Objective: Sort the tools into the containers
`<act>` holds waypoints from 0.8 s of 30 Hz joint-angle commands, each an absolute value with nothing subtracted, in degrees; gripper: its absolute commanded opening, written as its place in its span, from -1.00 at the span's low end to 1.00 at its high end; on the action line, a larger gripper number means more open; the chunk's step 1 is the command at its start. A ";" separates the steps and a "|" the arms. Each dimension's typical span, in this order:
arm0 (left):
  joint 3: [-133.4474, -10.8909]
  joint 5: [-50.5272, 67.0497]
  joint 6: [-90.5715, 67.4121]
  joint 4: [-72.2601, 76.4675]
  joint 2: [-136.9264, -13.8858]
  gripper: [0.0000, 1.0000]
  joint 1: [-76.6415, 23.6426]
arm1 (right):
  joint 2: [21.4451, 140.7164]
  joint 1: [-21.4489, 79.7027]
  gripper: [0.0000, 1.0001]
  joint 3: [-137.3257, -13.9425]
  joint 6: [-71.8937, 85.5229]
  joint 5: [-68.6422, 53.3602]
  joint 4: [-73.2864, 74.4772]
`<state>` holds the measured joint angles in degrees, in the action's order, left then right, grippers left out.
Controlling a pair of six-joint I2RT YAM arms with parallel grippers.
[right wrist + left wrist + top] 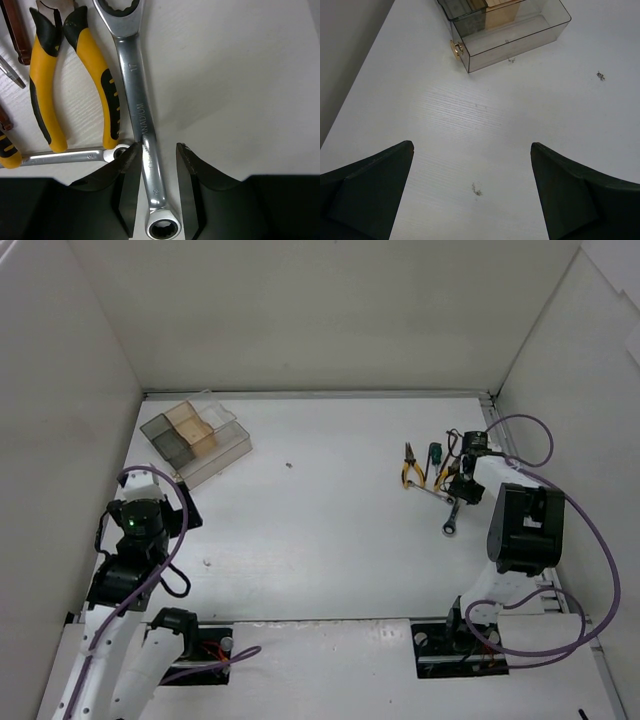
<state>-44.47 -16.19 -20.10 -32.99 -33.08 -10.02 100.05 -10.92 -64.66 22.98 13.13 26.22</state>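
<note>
Ten o'clock: organiser tray [236,446], no tools visible inside | left gripper [472,145] spread wide, grasping nothing | two o'clock: pliers [409,472], screwdriver [435,453] unsorted | right gripper [157,145] straddles wrench [137,110], not yet clamped | sorting barely begun

R gripper [157,145] astride silver wrench [131,75] shaft, jaws apart; yellow pliers [97,70] beside

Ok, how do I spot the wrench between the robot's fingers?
Look at the right side of the table, where the tools lie bunched. Two silver wrenches nearly meet there beside yellow pliers. It's the long wrench running between the right end effector's fingers, not the other wrench lying sideways.
</note>
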 commanded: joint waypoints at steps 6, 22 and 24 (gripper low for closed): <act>-47.55 -15.56 -19.16 -31.03 -34.19 0.99 -10.20 | 101.86 -12.57 -0.37 -68.64 19.86 8.53 23.82; -47.81 -15.91 -19.16 -31.20 -34.89 0.99 -10.20 | 105.91 -13.27 -0.34 -69.52 18.72 5.89 23.64; -47.73 -16.00 -19.16 -31.38 -34.98 0.99 -10.20 | 105.91 -13.27 -0.34 -69.26 18.98 5.98 23.73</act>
<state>-44.47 -15.86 -19.97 -33.17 -34.04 -10.02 105.60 -12.91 -68.38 19.07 6.74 24.14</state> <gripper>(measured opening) 0.996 0.328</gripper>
